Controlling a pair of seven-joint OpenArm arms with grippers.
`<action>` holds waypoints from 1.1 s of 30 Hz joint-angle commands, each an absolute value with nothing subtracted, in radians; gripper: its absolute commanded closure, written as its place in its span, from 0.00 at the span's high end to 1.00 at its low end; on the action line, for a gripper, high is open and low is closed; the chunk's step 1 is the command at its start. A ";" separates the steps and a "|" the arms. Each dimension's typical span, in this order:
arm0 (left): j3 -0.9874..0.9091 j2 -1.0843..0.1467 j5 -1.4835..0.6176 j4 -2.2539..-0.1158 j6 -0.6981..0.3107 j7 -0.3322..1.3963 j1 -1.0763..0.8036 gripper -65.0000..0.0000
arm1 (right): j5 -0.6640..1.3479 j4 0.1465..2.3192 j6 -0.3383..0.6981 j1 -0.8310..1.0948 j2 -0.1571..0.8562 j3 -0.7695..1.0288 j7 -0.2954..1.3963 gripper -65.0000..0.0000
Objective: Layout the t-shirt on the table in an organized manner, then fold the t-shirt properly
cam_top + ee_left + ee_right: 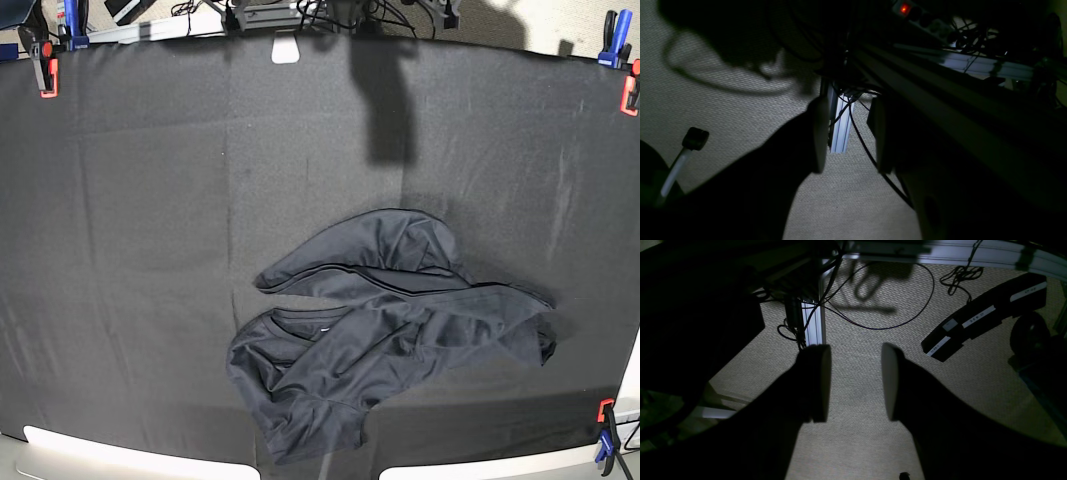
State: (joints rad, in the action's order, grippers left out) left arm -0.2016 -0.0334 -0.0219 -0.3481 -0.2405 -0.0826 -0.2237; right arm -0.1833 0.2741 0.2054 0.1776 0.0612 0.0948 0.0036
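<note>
The t-shirt (385, 330) lies crumpled on the worktop (150, 250), in the near half and a little toward the side of the left arm. It is bunched into overlapping folds: one rounded lobe of cloth rises toward the middle of the worktop, a long band runs off toward the near corner on the left arm's side, and the ribbed collar opening shows on the other side of the heap, facing up. The worktop's matte black cover is held by orange-and-blue clamps (45, 65) at its corners, and a pale rim shows along its near edge. Neither arm appears in the base view; only a blurred shadow falls across the far part of the cover.

The left hand (848, 135) hangs off the worktop, over beige woven carpet (723, 110). Its two pale-faced fingers (820, 133) stand well apart with nothing between them; through the gap an aluminium frame leg (840, 130) and a black cable show beyond. A power strip with a lit red switch (904, 8) sits at the top of that view.

The right hand (857, 383) is likewise over the carpet, its fingers (823, 383) spread wide and empty. Beyond it stand another aluminium leg (815, 325), a loose loop of cable (907, 311), and a black bar with white labels (983, 318).
</note>
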 commanded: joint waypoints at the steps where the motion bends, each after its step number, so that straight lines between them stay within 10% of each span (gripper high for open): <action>1: -0.199 -0.034 -0.026 -0.353 -0.253 -0.102 -0.230 0.33 | -0.180 0.275 0.204 0.180 0.064 0.098 -0.005 0.38; 21: -0.199 -0.035 -0.026 -0.400 -0.253 -0.111 -0.285 0.33 | -0.180 0.304 0.206 0.207 0.067 0.097 -0.041 0.38; 33: -0.199 -0.066 -0.171 -0.915 -0.254 0.009 -0.575 0.33 | 0.046 0.905 0.229 0.568 0.132 -0.011 0.091 0.38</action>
State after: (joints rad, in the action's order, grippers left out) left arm -0.1963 -0.0605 -0.1699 -0.9146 -0.2516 0.0151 -0.5583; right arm 0.0380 0.9020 0.2241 0.5659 0.1246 -0.0158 0.1108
